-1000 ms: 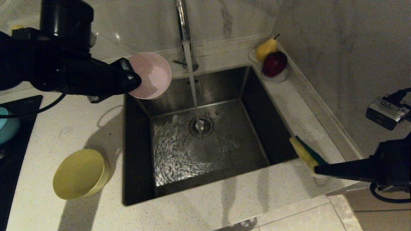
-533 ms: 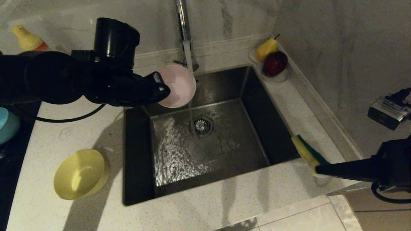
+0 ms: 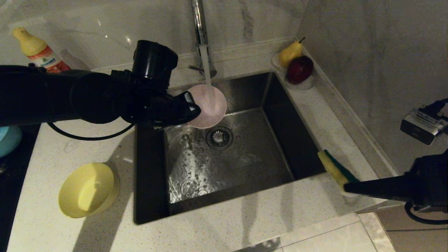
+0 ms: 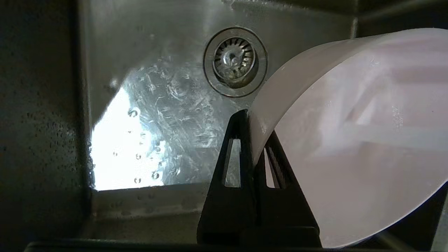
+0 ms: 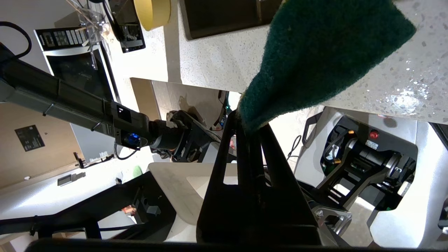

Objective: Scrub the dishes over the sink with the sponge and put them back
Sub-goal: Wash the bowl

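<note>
My left gripper is shut on the rim of the pale pink bowl, holding it tilted over the sink under the running tap. Water falls into the bowl. My right gripper hovers by the sink's right front corner, shut on one end of the sponge, green side and yellow side both showing. The yellow bowl sits on the counter left of the sink. A light blue bowl lies at the far left on the black stove top.
A small white dish with a pear and a dark red fruit stands at the sink's back right corner. A yellow-capped bottle stands against the back wall on the left. The drain strainer lies in the wet basin.
My left arm has carried the pink bowl right and down, from the sink's back left corner to under the water stream. The right arm with the sponge has stayed still.
</note>
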